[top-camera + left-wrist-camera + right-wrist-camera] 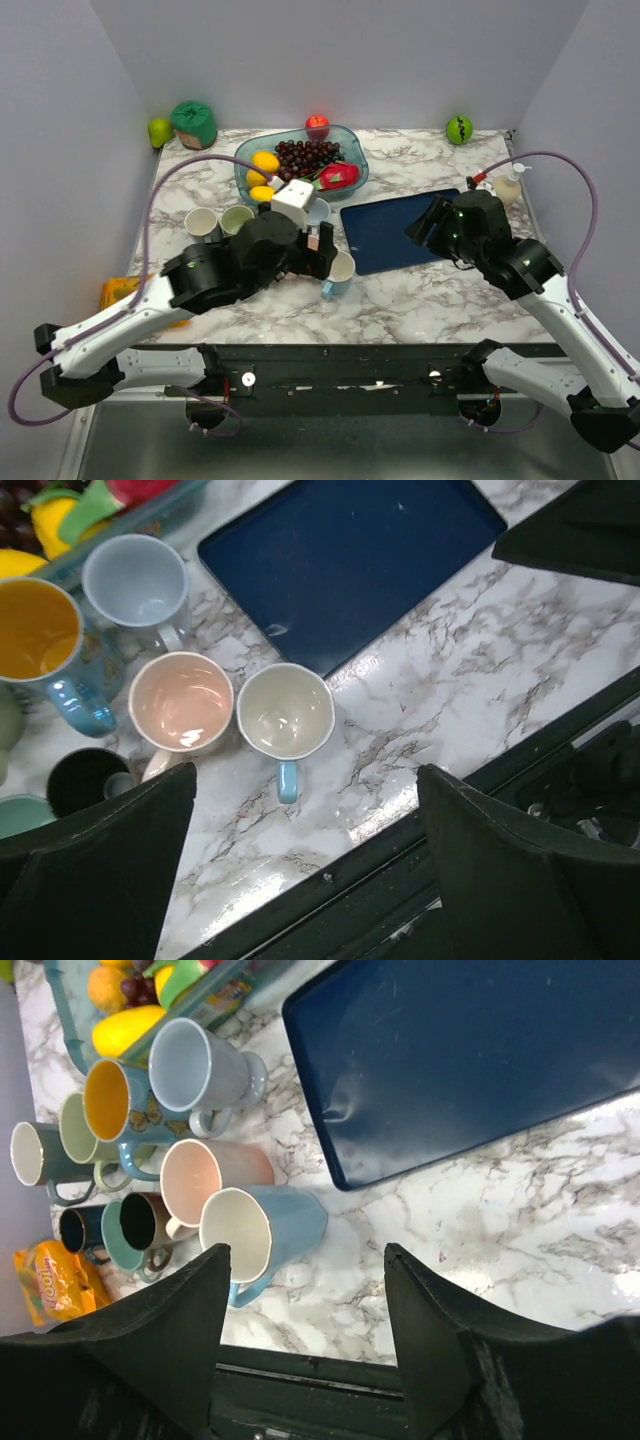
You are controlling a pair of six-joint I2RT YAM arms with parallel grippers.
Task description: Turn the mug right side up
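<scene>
Top view: the mug [341, 270] stands mouth up on the worktop [430, 300], at the front of a cluster of mugs, just off the near-left corner of the dark blue tray [385, 235]. The left tool [324, 257] hangs just beside and above the mug; its opening is hard to read here. The right tool [430, 222] is over the tray, apart from the mug.

Left wrist view: looking straight down, the mug is cream inside, with its blue handle toward the worktop's near edge. It sits right beside a pink mug [182, 702]. The left tool's fingers [100, 880] are spread wide with nothing gripped, above the mug and clear of it.

Right wrist view: the mug is light blue outside, upright, between the pink mug and the near edge. The right tool's jaws are well apart and hold nothing.
</scene>
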